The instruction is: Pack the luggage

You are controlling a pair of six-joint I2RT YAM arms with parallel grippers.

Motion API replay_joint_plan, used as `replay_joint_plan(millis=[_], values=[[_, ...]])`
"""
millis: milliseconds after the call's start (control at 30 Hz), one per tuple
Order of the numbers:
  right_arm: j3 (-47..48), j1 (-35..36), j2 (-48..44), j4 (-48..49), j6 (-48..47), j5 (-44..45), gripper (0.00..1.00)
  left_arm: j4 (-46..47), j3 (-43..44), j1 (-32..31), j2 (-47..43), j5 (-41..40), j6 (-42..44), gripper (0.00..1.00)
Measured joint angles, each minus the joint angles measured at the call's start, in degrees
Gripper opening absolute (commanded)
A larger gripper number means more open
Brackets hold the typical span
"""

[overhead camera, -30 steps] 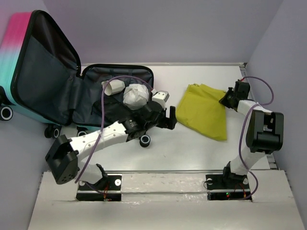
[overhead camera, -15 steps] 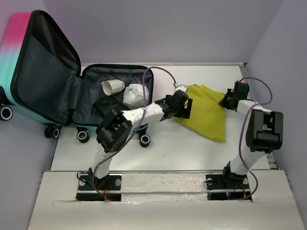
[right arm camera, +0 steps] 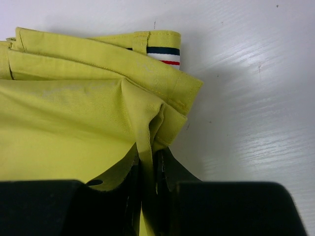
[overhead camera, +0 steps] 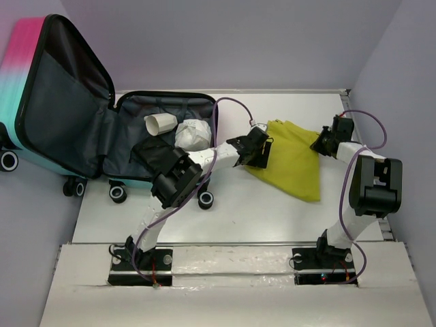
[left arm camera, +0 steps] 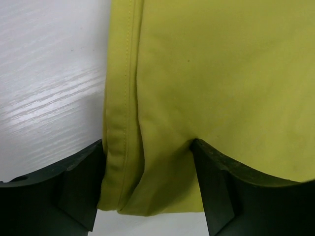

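The luggage (overhead camera: 41,102) lies open at the left of the top view, its pink-to-teal lid propped up and its dark-lined base (overhead camera: 133,146) flat on the table. A yellow folded cloth (overhead camera: 293,160) lies right of centre. My left gripper (overhead camera: 261,153) is at the cloth's left edge. In the left wrist view this gripper (left arm camera: 147,196) is open, its jaws straddling a hemmed fold of the cloth (left arm camera: 206,73). My right gripper (overhead camera: 320,144) is at the cloth's right corner. The right wrist view shows that gripper (right arm camera: 147,169) shut on a pinch of the cloth (right arm camera: 74,108).
Inside the luggage base are a white cup (overhead camera: 161,124), a white crumpled bundle (overhead camera: 192,134) and a small black pouch (overhead camera: 153,155). Black wheels (overhead camera: 206,199) stick out at the front of the case. Purple walls close in the table at the back and on both sides.
My left arm has swung right from over the luggage to the cloth's left edge, and its jaws have narrowed a little around the fold. The right gripper has not moved.
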Motion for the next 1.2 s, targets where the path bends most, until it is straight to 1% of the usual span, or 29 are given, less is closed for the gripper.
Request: replay_joint_plan(millis=[100, 133, 233, 267, 367, 500, 600, 700, 833, 933, 1067, 1200], values=[[0.0, 0.0, 0.0, 0.1, 0.0, 0.0, 0.07, 1.2, -0.1, 0.5, 0.2, 2.7, 0.0, 0.57], [0.0, 0.0, 0.0, 0.2, 0.1, 0.0, 0.07, 2.0, -0.4, 0.6, 0.2, 3.6, 0.0, 0.46], [0.0, -0.1, 0.0, 0.7, 0.2, 0.0, 0.07, 3.8, -1.3, 1.2, 0.2, 5.6, -0.2, 0.18], [0.0, -0.2, 0.0, 0.8, 0.4, 0.0, 0.07, 4.5, -1.5, 1.3, 0.2, 6.6, -0.6, 0.06], [0.0, -0.3, -0.1, 1.2, 0.7, 0.1, 0.07, 6.4, -1.9, 1.5, 0.2, 8.5, -0.9, 0.06], [-0.3, -0.5, -1.4, 1.3, 1.2, -0.2, 0.07, 9.2, -4.0, 1.5, -0.7, 9.0, -1.2, 0.06], [-1.9, -0.5, -4.8, 1.3, 2.0, -2.1, 0.07, 9.4, -5.9, 1.4, -2.6, 8.9, -1.2, 0.06], [-3.8, -0.3, -9.8, 0.9, 3.0, -4.6, 0.07, 7.5, -7.1, 1.1, -5.5, 8.7, -0.9, 0.06], [-4.9, 0.2, -17.7, 0.8, 4.2, -7.8, 0.07, 4.5, -7.1, 1.6, -12.6, 10.1, -0.3, 0.06], [-4.8, 0.3, -22.9, 1.7, 6.1, -10.7, 0.07, 2.6, -6.5, 3.7, -18.0, 12.5, -0.2, 0.06], [-2.2, 1.7, -25.2, 2.3, 8.7, -12.8, 0.07, -1.1, -3.0, 9.3, -23.8, 14.5, 0.4, 0.06], [4.5, 8.6, -23.2, 3.4, 11.5, -13.4, 0.07, -5.7, -1.6, 15.8, -28.9, 15.2, 1.5, 0.06]])
